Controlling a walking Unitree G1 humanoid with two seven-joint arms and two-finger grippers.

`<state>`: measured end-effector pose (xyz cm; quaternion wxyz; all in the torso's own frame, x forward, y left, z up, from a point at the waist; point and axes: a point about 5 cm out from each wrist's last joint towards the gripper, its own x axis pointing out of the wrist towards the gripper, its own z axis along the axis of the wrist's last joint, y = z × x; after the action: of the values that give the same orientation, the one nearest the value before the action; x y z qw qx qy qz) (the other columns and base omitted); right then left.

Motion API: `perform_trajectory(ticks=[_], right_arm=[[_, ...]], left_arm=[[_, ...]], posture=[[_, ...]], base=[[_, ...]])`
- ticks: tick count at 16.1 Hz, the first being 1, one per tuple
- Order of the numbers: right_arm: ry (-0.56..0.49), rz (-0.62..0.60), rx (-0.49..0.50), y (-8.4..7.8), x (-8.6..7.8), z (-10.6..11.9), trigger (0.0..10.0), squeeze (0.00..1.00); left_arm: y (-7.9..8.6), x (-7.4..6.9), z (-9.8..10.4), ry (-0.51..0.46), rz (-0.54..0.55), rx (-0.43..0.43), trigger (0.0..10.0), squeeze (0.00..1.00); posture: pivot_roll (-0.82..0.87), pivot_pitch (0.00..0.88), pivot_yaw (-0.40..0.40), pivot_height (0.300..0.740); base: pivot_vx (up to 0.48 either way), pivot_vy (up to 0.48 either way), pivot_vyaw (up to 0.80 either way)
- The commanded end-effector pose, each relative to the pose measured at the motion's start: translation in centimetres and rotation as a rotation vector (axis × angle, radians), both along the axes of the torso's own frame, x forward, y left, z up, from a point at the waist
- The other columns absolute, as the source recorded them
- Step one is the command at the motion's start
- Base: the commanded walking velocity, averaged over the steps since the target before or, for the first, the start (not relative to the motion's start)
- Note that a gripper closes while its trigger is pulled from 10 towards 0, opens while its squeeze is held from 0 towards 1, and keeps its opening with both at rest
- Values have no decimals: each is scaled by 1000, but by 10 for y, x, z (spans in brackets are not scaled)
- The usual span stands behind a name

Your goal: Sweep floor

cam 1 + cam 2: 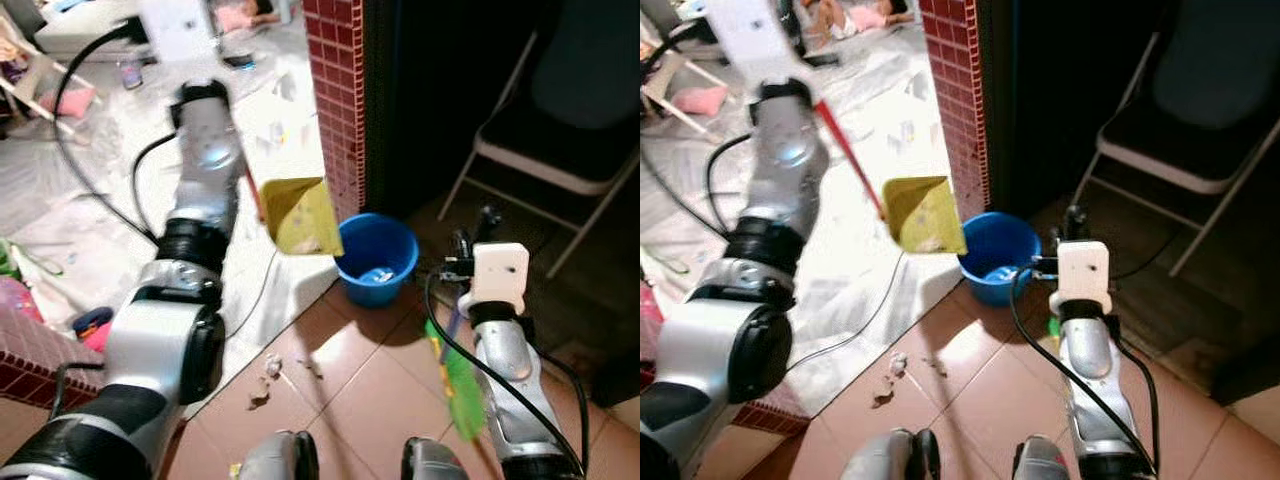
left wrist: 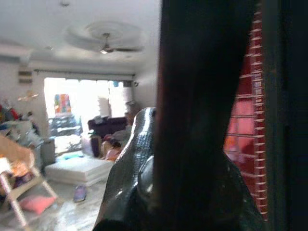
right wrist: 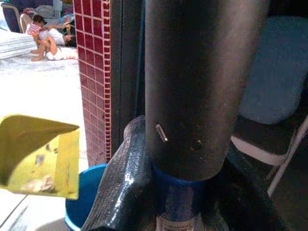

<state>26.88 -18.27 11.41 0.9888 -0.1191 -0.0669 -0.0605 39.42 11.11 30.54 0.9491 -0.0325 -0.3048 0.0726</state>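
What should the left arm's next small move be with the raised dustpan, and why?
Probably carry the yellow dustpan a little toward the blue bucket and tip it. The left gripper holds it raised beside the bucket rather than over it, with debris inside.

Dustpan [image 1: 922, 214] just above and left of bucket [image 1: 992, 258]; folding chair [image 1: 1185, 130] far right.

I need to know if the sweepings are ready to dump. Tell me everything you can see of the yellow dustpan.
The yellow dustpan looks like plastic, a flat scoop with raised side walls on a long red handle. The left gripper holds that handle, so the pan hangs in the air, tilted, beside and slightly above the blue bucket near the red-tiled pillar. Bits of pale debris lie inside it.
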Motion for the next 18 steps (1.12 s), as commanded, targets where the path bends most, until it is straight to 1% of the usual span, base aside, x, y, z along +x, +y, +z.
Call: perform_trajectory(ticks=[1,2,4,7,8,10,11,12,13,14,15,17,18], right_arm=[[26,-39,8,-3,-3,-4,10000,0],[24,-41,10,-1,-4,-4,10000,0],[25,-45,14,1,-4,-3,10000,0],[20,-48,19,2,-4,-2,10000,0],[14,-52,18,1,-2,-1,10000,0],[9,-56,14,-1,1,1,10000,0],[8,-56,14,-1,2,1,10000,0],[3,-52,13,0,4,2,10000,0],[1,-50,13,0,4,3,10000,0],[-4,-48,12,-1,6,5,10000,0],[-4,-48,12,-1,7,5,10000,0],[-10,-46,9,-2,8,6,10000,0],[-11,-45,8,-3,8,6,10000,0]], left_arm=[[-14,-9,31,-149,-50,14,10000,0],[-29,-12,29,-151,-97,11,10000,0],[-41,-17,26,-170,-134,28,10000,0],[-61,-30,16,-208,-209,70,10000,0],[-74,-41,11,-253,-267,123,10000,0],[-92,-60,4,-319,-366,207,10000,0],[-96,-65,3,-347,-388,237,10000,0],[-107,-77,1,-411,-464,311,10000,0],[-110,-81,-1,-432,-489,339,10000,0],[-116,-89,-11,-455,-553,413,10000,0],[-117,-89,-13,-454,-559,422,10000,0],[-115,-95,-19,-479,-572,493,10000,0],[-114,-94,-20,-475,-569,506,10000,0]], posture=[[-115,149,227,740],[-113,148,232,740],[-110,148,237,740],[-111,143,240,740],[-110,139,242,740],[-108,134,236,740],[-108,133,235,740],[-106,127,231,740],[-105,125,228,740],[-106,121,226,740],[-106,121,226,740],[-111,115,218,740],[-111,113,213,740]], base=[[0,0,0],[0,0,0],[0,0,0],[0,0,0],[0,0,0],[0,0,0],[0,0,0],[0,0,0],[0,0,0],[0,0,0],[0,0,0],[0,0,0],[0,0,0]])
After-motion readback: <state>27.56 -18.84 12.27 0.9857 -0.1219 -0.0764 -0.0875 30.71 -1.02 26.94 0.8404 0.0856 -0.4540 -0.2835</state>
